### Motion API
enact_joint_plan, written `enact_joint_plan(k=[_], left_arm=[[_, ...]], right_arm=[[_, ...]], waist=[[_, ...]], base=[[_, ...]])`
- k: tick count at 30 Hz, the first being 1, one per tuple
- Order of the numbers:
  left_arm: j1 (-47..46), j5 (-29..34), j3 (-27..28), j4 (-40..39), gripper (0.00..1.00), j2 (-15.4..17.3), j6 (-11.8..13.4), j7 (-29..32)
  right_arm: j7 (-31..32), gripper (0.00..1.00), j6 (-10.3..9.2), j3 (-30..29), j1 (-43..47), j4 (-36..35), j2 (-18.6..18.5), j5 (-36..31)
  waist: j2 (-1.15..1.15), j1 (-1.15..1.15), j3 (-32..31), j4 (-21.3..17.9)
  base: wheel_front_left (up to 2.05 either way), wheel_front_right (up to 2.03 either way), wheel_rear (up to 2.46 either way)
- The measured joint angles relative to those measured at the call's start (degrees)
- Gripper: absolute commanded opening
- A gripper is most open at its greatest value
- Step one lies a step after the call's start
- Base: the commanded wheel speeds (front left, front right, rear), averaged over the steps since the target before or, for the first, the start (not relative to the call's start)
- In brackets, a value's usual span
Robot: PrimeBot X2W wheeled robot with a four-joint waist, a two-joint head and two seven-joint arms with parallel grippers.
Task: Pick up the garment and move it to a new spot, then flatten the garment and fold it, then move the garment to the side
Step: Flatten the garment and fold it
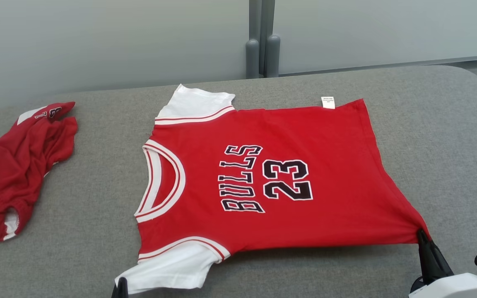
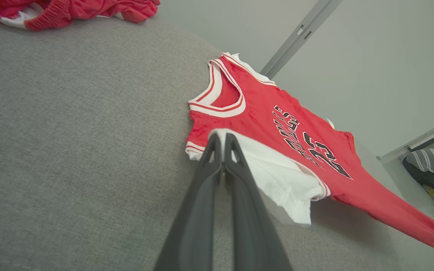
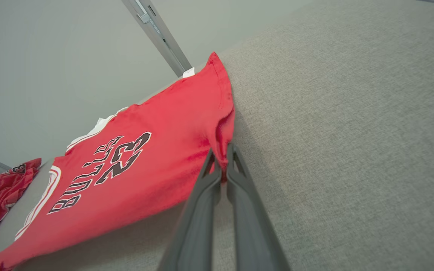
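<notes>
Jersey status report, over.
Left end effector shut on white sleeve, right end effector shut on hem corner. Jersey spread face up, near edge lifted off table. Red shorts crumpled at left, clear of it.

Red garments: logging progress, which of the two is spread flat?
The jersey printed BULLS 23; the other red garment lies crumpled on the left.

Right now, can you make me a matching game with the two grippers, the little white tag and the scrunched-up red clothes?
1 left gripper
2 right gripper
3 white tag
4 scrunched red clothes

A bunched at the left of the grey surface
B shut on the red bottom corner of the jersey
C shut on the white sleeve
D on the jersey's far edge

Pairs: 1-C, 2-B, 3-D, 4-A
</notes>
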Motion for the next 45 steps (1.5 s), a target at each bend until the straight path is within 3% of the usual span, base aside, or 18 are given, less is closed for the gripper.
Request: enact_joint_plan(k=[7,19,35,45], left_arm=[[1.27,0.54,-0.91,-3.25,0.00,0.76,0.73,1.31],[-2.70,0.18,-2.03,-0.30,0.00,-0.29,0.87,1.89],[-16.57,0.34,-4.15,11.21,0.00,-0.92,-2.74,1.83],[-29.72,0.32,-3.82,21.04,0.00,-2.08,-4.63,0.22]], right_arm=[[0.82,0.00,-0.01,-0.46,1.53,-0.53,0.11,0.97],[0.87,0.00,-0.01,0.18,1.32,4.65,0.14,1.48],[3.42,0.00,-0.01,0.93,-4.49,12.28,0.15,1.09],[7.75,0.00,-0.01,1.13,-12.90,15.49,0.14,5.49]], waist=[[0.00,0.00,-0.17,-0.39],[0.00,0.00,-3.15,-0.80],[0.00,0.00,-4.39,-1.76],[0.00,0.00,-1.68,-2.29]], base=[[0.00,0.00,0.00],[0.00,0.00,0.00],[0.00,0.00,0.00],[0.00,0.00,0.00]])
